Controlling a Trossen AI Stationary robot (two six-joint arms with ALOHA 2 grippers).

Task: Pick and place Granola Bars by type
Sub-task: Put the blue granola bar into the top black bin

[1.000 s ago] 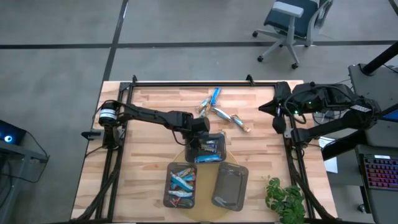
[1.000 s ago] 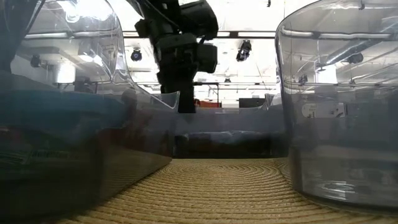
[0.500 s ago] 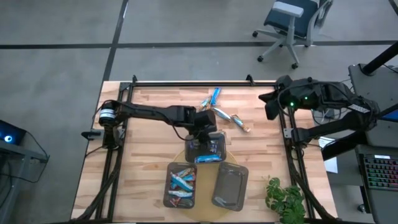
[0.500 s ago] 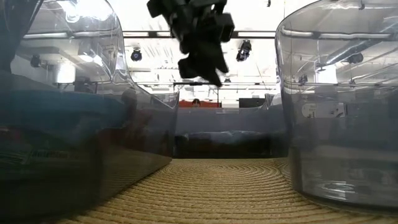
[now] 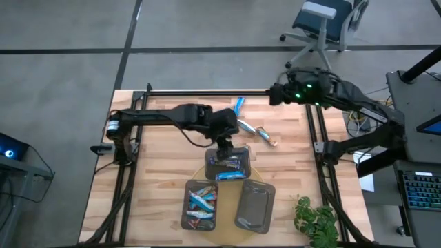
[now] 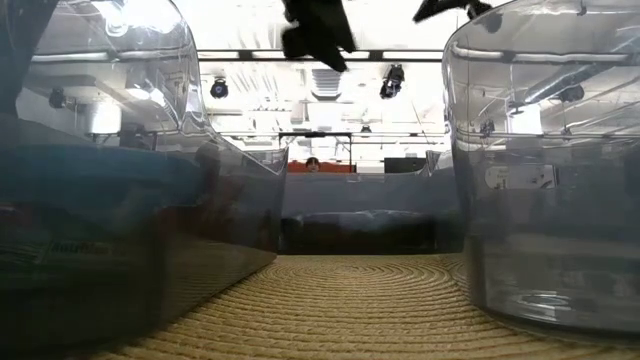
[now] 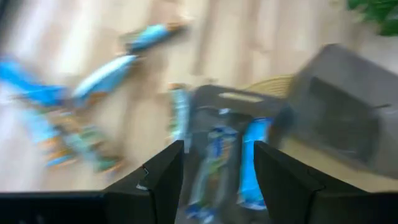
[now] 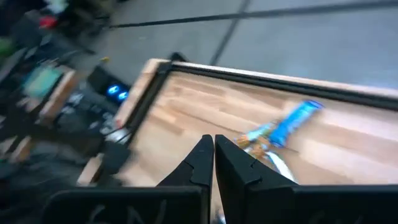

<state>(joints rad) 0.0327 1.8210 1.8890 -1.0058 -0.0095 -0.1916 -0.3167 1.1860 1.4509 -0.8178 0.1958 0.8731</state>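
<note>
Several blue-wrapped Granola Bars lie in a dark grey tray at mid-table. My left gripper hovers open above that tray, nothing between its fingers; in the high view it stands just beyond the tray's far end. Loose bars lie flat on the wood farther back. A second tray near the front holds more bars. My right gripper is shut and empty above the table's far right corner, looking toward a blue bar.
An empty grey tray stands at the front right, on a round woven mat shared with the other trays. A green plant sits at the near right corner. A black frame rail runs along the far edge.
My left gripper has risen straight up out of the middle tray, still open, tipping less steeply downward. My right gripper has swung toward the table's far edge and leftward over the far right corner, rolling about its own axis, still shut.
</note>
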